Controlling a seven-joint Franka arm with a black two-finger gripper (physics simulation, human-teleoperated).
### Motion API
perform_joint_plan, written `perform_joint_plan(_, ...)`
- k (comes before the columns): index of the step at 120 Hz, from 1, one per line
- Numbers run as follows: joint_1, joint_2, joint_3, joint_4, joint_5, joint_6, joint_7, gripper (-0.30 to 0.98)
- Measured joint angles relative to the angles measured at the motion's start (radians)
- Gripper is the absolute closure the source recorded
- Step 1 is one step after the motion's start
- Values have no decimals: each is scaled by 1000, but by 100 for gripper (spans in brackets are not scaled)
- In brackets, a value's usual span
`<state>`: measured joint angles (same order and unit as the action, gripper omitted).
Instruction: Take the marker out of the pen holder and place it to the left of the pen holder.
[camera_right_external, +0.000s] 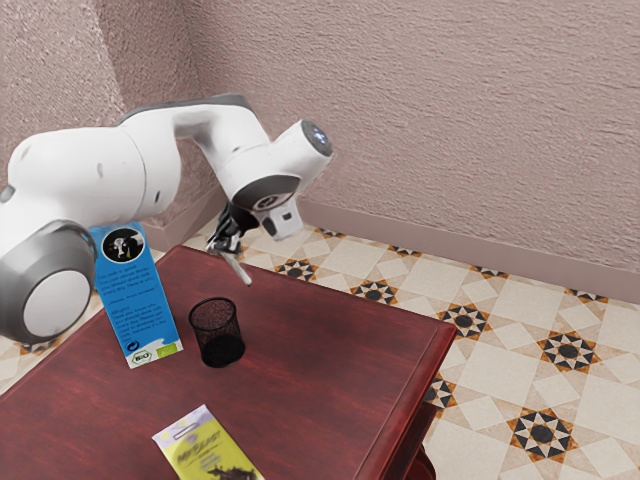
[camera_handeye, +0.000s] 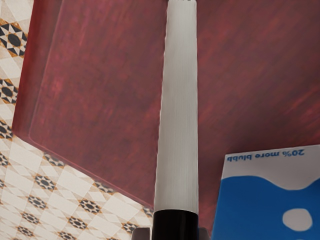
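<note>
White marker, one: out of the pen holder, clasped in our gripper; we have yet to place it

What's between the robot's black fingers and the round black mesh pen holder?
The long white marker, slanting down from the fingers, then a bit of the dark red wooden table before the pen holder. The exterior view shows it.

The exterior view's left edge is cutting off the arm, which is hiding the top of the blue carton; the bottom edge is cropping the yellow packet and table. In the wrist view, top and bottom edges are cropping the marker.
</note>
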<state>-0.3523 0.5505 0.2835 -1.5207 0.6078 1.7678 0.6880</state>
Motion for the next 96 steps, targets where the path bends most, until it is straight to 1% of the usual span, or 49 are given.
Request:
perform_joint_plan(14,34,5,6,0,-69,30,71,79)
perform_joint_plan(29,38,12,7,1,-102,52,136,79)
perform_joint_plan(54,52,14,8,2,-117,77,225,79)
perform_joint_plan(92,82,24,12,3,-119,118,316,78)
perform_joint_plan(96,81,25,12,2,-118,119,325,71)
